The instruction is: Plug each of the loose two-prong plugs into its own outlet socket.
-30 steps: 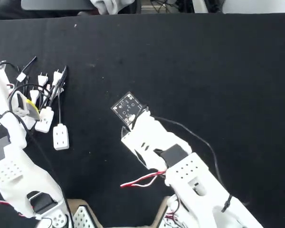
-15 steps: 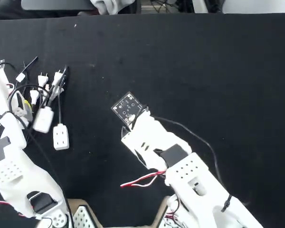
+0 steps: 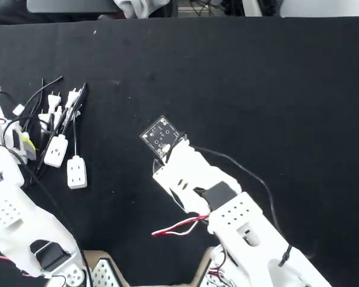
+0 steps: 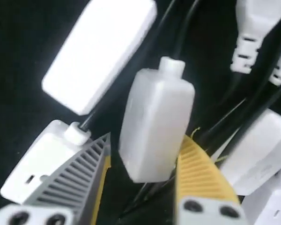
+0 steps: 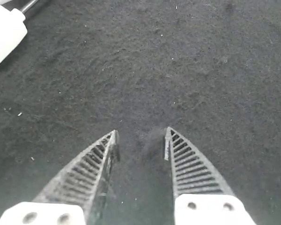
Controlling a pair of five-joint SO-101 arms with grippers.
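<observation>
A tangle of black cords with white two-prong plugs [image 3: 54, 99] and outlet sockets lies at the table's left. Two sockets lie side by side, one [image 3: 55, 150] nearer the left arm and one [image 3: 76, 172] below it. My left gripper [image 3: 21, 142] is at the tangle's left edge. In the left wrist view this gripper [image 4: 145, 138] is closing on a white socket block [image 4: 154, 126] with a black cord. Another socket block [image 4: 98, 51] lies just beyond it. My right gripper [image 5: 140, 133] stands open over bare black cloth at mid-table.
The black cloth table [image 3: 257, 78] has wide free room at the middle and right. The right arm [image 3: 194, 176] reaches in from the front edge, its cable trailing to the right. A white block [image 5: 4, 37] shows beside the right gripper's view.
The left arm has shifted left and toward the front, dragging the cord bundle with it; the cords and the nearer socket shifted. The right arm has not moved.
</observation>
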